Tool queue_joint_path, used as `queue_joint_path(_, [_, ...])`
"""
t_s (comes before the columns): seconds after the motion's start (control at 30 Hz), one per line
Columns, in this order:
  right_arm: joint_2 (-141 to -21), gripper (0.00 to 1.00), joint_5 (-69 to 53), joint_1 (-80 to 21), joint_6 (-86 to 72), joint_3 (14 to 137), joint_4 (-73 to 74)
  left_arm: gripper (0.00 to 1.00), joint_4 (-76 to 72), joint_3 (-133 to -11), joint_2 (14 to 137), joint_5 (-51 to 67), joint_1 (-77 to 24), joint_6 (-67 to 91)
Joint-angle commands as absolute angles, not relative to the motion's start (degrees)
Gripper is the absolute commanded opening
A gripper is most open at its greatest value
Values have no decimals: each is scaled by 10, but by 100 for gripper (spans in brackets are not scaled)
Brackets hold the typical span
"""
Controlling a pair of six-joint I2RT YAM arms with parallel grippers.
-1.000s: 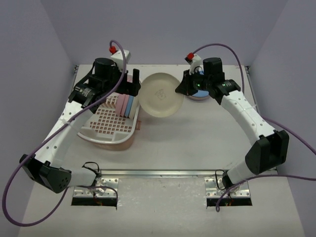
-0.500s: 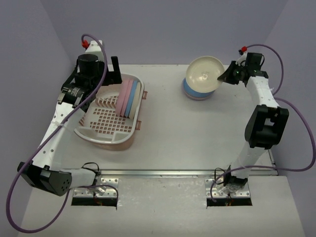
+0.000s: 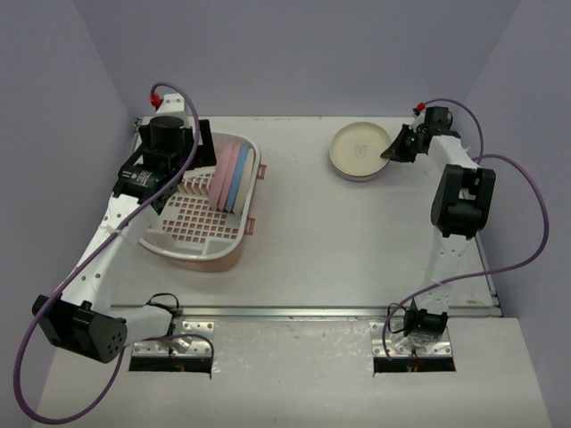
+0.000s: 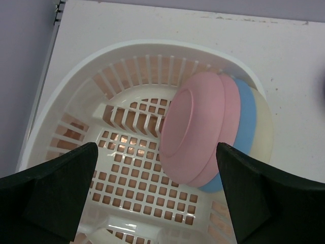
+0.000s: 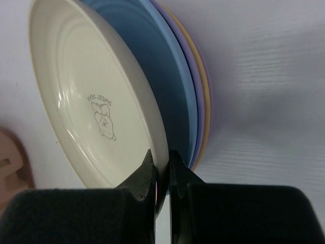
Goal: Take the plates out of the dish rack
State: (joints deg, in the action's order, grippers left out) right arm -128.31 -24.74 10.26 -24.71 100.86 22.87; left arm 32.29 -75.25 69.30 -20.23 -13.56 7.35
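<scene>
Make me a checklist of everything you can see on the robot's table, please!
Surface: pale table, bare in the middle.
Job's things: dish rack holds four plates standing on edge: two pink, one blue, one cream. A stack lies at the far right: cream plate on top, then blue, lavender, yellow.
Clutter: nothing seen.
Grippers: left gripper open above the rack; right gripper shut on the cream plate's rim.
Cables: purple cables loop out from both arms.
Surroundings: lavender walls on three sides.
</scene>
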Motion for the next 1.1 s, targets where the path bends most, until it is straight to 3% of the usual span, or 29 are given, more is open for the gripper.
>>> queue_joint_path(0.0, [-1283, 0, -270, 103, -243, 1038, 214, 100, 287, -733, 680, -207, -133, 67])
queue_joint_path(0.03, [-1283, 0, -271, 103, -243, 1039, 214, 100, 287, -728, 680, -207, -133, 66])
queue_joint_path(0.07, [-1283, 8, -271, 103, -242, 1039, 214, 100, 285, -725, 681, -207, -133, 63])
queue_joint_path(0.13, [-1281, 34, -272, 103, -242, 1045, 221, 98, 282, -711, 682, -209, -133, 55])
queue_joint_path(0.2, [-1273, 74, -272, 103, -243, 1048, 233, 94, 284, -700, 690, -214, -134, 42])
queue_joint_path(0.27, [-1260, 88, -276, 103, -245, 1053, 243, 89, 286, -692, 696, -220, -134, 31])
queue_joint_path(0.33, [-1251, 94, -279, 103, -246, 1059, 255, 86, 284, -681, 698, -223, -139, 21])
queue_joint_path(0.4, [-1238, 99, -283, 103, -248, 1067, 262, 83, 279, -670, 700, -233, -152, 12])
queue_joint_path(0.63, [-1176, 99, -306, 102, -263, 1073, 270, 72, 254, -627, 721, -297, -222, -31])
queue_joint_path(1.07, [-1092, 99, -276, 82, -178, 1065, 303, 71, 251, -578, 736, -320, -236, -49])
